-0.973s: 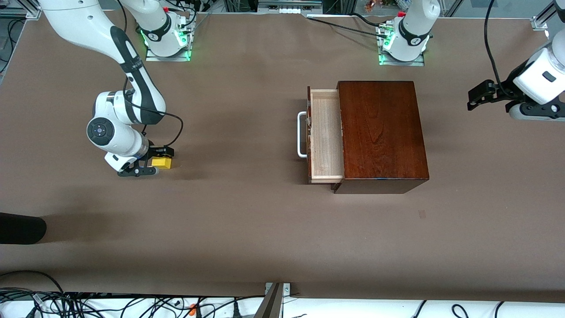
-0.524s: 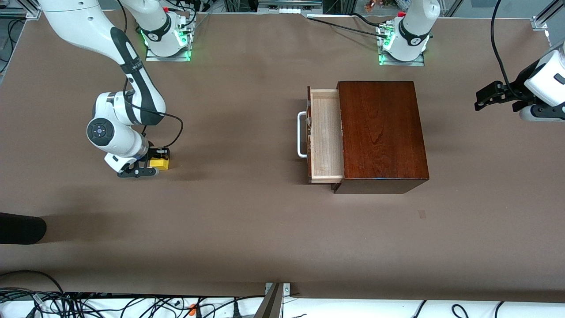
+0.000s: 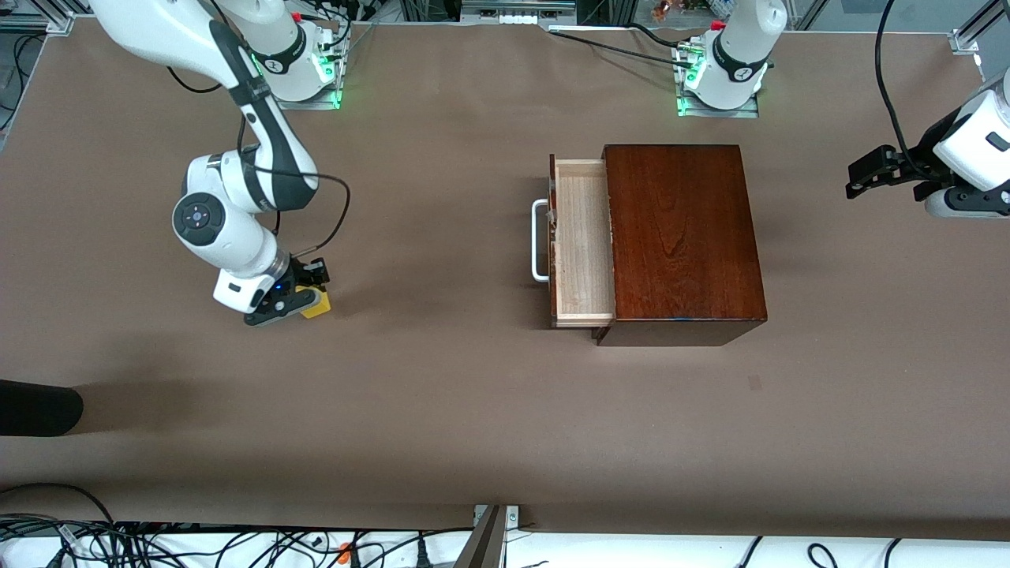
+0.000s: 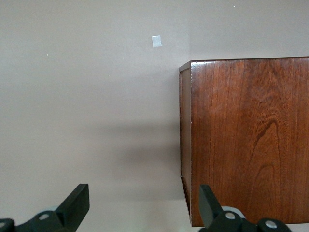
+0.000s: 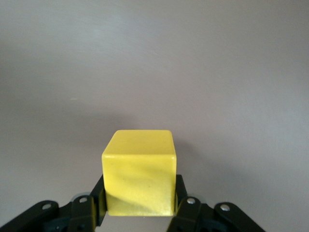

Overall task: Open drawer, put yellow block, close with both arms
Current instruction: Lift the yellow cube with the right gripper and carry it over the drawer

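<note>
The yellow block (image 3: 317,304) is clamped between the fingers of my right gripper (image 3: 304,298), low over the table toward the right arm's end. In the right wrist view the yellow block (image 5: 139,171) fills the gap of the right gripper (image 5: 139,197), a finger pressed on each side. The drawer (image 3: 584,241) stands pulled out of the dark wooden box (image 3: 680,237), its pale inside bare and its white handle (image 3: 539,241) facing the right gripper. My left gripper (image 3: 864,170) hangs open toward the left arm's end of the table. The left wrist view shows the left gripper (image 4: 142,209) beside the box (image 4: 246,140).
A small pale tape patch (image 3: 755,383) lies on the brown table nearer the front camera than the box. A black object (image 3: 35,408) juts in at the right arm's end. Cables (image 3: 237,544) run along the nearest table edge.
My right gripper has shut on the yellow block and shifted with it a little toward the drawer. The left gripper drew slightly away from the box.
</note>
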Controlling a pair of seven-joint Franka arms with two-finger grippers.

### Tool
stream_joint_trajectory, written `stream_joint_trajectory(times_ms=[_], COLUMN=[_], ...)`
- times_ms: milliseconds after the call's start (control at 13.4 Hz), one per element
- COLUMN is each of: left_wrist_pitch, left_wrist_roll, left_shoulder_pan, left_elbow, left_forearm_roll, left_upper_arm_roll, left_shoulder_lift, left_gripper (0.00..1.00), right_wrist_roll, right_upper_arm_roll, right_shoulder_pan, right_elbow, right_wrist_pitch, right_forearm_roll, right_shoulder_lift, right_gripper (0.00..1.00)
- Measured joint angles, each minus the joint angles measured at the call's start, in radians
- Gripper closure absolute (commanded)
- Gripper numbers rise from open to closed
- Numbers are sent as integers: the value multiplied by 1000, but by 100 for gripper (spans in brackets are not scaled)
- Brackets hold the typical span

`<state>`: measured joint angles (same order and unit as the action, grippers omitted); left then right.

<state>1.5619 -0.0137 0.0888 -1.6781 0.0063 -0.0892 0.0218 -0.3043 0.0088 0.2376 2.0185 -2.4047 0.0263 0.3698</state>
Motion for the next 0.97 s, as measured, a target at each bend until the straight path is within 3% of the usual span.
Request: stream_joint_trajectory(times_ms=[224, 524, 973], left_wrist_pitch=[-1, -1, -1], left_wrist_roll=[0, 0, 0], left_shoulder_pan=[-1, 0, 5], left_elbow=[0, 2, 2], left_forearm_roll=[0, 0, 0], left_upper_arm_roll=[0, 0, 3], left_shoulder_lift=[-9, -15, -21], left_gripper=[0, 0, 0], right_wrist_roll=[-211, -264, -261], right_upper_arm_roll=[74, 203, 212], right_shoulder_pan=[0, 53, 341], right_elbow=[-63, -206, -439], right_wrist_pitch=[80, 221, 394], right_forearm_roll=[0, -76, -138], right_shoulder_lift=[-26, -35, 26], right_gripper=[87, 86, 87])
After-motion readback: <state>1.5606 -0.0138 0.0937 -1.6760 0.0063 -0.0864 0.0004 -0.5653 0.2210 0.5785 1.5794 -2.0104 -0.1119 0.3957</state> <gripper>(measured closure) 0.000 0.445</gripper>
